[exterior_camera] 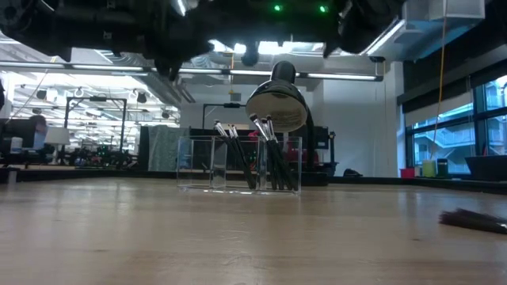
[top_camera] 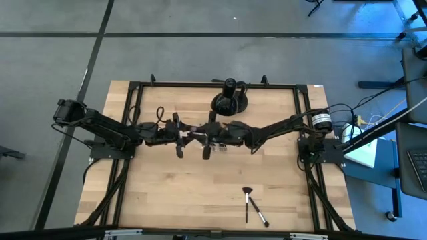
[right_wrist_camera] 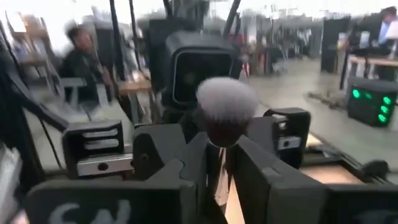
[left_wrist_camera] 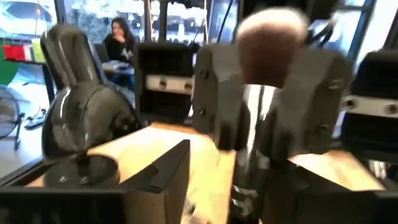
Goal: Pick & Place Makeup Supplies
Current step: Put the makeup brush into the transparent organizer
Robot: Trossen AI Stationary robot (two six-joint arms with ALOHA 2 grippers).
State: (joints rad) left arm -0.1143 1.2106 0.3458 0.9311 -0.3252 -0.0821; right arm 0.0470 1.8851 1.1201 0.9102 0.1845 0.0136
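Mid-table — left gripper (top_camera: 181, 138), right gripper (top_camera: 207, 137) (nose-to-nose)

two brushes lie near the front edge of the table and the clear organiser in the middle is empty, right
Not quite: the clear organiser is not empty. The low view shows several dark-handled brushes standing in it. The two loose brushes do lie near the table's front edge, as the high view shows.

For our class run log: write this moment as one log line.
stage: brush handover mid-table | right end effector: shut on fluffy brush | left end effector: at same brush, grip unclear | two brushes left on table
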